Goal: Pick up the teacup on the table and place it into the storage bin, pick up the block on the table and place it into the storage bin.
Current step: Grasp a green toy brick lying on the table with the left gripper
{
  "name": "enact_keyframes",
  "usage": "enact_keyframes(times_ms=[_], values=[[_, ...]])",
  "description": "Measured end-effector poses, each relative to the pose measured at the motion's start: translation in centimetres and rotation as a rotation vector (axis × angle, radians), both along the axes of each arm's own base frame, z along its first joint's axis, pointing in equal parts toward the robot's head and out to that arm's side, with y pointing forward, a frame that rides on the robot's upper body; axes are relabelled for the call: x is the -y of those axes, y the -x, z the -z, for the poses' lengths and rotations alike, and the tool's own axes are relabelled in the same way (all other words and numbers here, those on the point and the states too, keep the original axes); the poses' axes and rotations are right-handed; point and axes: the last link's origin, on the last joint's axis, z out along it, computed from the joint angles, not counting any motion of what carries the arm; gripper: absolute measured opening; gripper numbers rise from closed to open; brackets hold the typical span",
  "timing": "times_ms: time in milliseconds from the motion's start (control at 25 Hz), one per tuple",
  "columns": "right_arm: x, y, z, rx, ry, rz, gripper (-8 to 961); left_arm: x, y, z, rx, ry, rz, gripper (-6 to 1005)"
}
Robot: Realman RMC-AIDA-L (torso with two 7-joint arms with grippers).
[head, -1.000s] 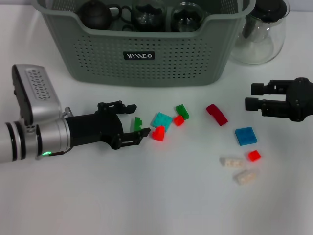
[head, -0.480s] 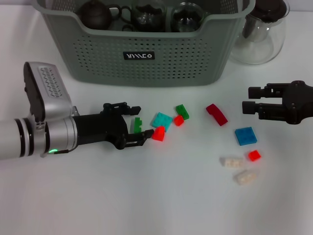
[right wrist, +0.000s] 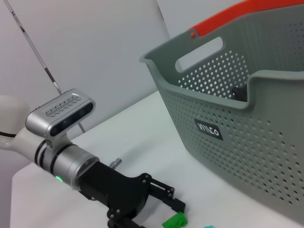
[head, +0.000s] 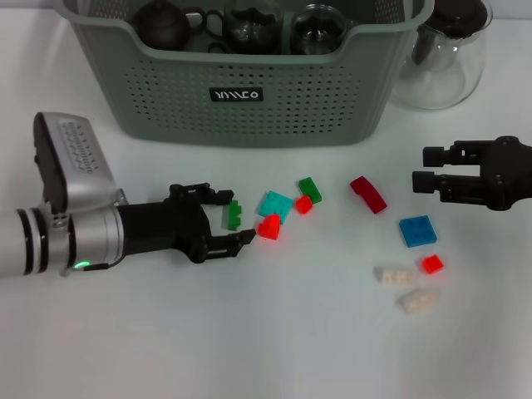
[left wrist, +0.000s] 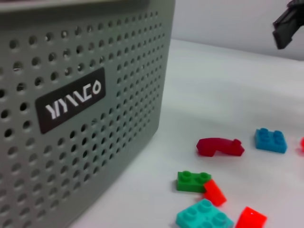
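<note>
1. White tabletop [head: 249, 349] fills the scene, with the grey-green storage bin [head: 249, 91] at its far edge and a clear glass pitcher [head: 445, 58] just beside the bin on the robot's right.
2. Inside the bin sit a dark teapot [head: 162, 23] and two glass vessels [head: 320, 25], so the teacup half of the task looks done; no teacup remains on the table.
3. Blocks are left. Loose on the table lie a teal plate [head: 274, 204], a red wedge [head: 269, 227], a green-and-red pair [head: 307, 195], a dark red curved piece [head: 368, 194], a blue plate [head: 417, 230], a small red brick [head: 431, 264] and two cream bricks [head: 407, 287].
4. Left gripper [head: 235, 221] lies low over the table, jaws spread wide around a small green block [head: 235, 216], which stands between them; I cannot tell whether either finger touches it. My judgement: the grasp is set up but not closed.
5. Right gripper [head: 421, 169] hovers on the right, well apart from the bin, jaws more than half open and empty.
6. Against a second ago, the left arm has turned slightly and its lower fingertip now sits next to the red wedge; the green block reads more upright. The right gripper has barely moved, and the other blocks stay put.
</note>
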Motion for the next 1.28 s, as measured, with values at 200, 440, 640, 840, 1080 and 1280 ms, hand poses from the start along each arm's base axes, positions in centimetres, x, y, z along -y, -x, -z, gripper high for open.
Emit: enact_keyframes(times_ms=[200, 440, 640, 840, 1080, 1280], values=[[-0.1, 0.1, 0.0, 0.001, -0.001, -0.003, 596, 0.9, 0.1, -0.6, 0.031, 0.015, 0.016, 716], [-0.1, 0.0, 0.0, 0.001, -0.002, -0.002, 596, 0.9, 0.3, -0.8, 0.03, -0.005, 0.009, 716], [0.0, 0.0, 0.0, 0.002, -0.002, -0.001, 596, 0.3, 0.9, -1.2, 0.008, -0.057, -0.014, 715], [0.0, -0.1, 0.0, 0.002, -0.002, 0.002, 596, 0.3, 1.8, -2.1, 0.001, -0.097, -0.042, 714], [-0.1, 0.1, 0.0, 0.0, -0.001, 0.0, 596, 0.3, 2.1, -2.3, -0.01, -0.112, -0.054, 714], [-0.1, 0.1, 0.0, -0.001, 0.0, -0.001, 595, 0.1, 2.1, -1.6, -0.022, -0.109, -0.069, 713]])
